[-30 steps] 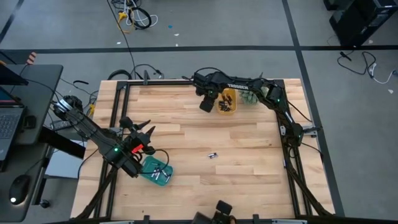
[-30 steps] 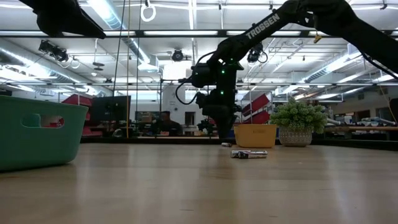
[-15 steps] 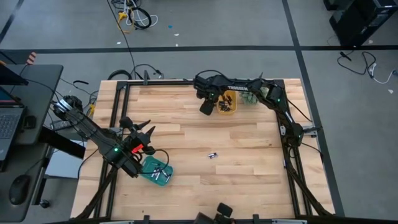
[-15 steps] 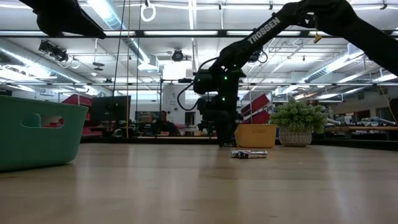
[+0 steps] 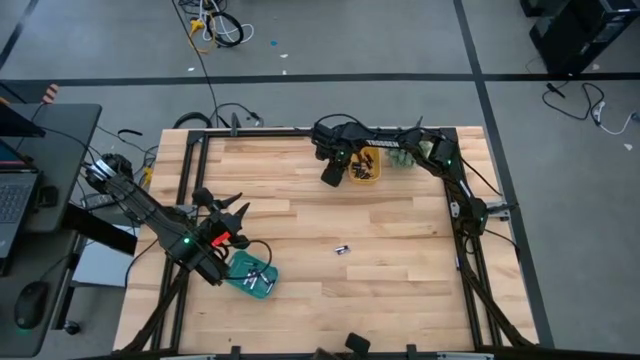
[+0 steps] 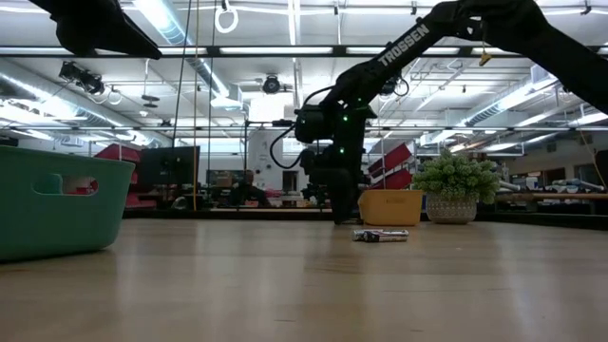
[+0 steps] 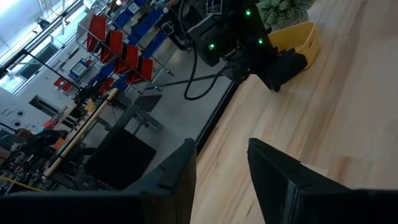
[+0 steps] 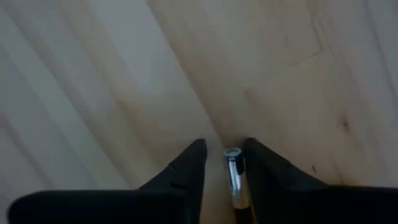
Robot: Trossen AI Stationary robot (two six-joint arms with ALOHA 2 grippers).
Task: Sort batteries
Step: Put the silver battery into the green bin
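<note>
My right gripper (image 5: 329, 176) points down at the table just left of the yellow tray (image 5: 372, 151), which holds several dark batteries (image 5: 364, 170). Its open fingers stand on either side of a silvery battery (image 8: 234, 171) that lies on the wood, with a clear gap to one finger (image 8: 194, 160). A loose battery (image 5: 341, 249) lies mid-table, also seen in the low view (image 6: 381, 235). My left gripper (image 7: 221, 149) waits open and empty near the green tray (image 5: 238, 272), which holds a few batteries (image 5: 257, 283). My right gripper has one finger (image 8: 260, 163) close against the silvery battery's side (image 8: 239, 177); I cannot tell whether it touches. The fingers come from above and lie along the battery, which rests on the table.
A small potted plant (image 5: 403, 157) stands right of the yellow tray at the far edge. Bare wood lies between the two trays around the loose battery. A black frame borders the table.
My right gripper has come down to the table beside the yellow tray.
</note>
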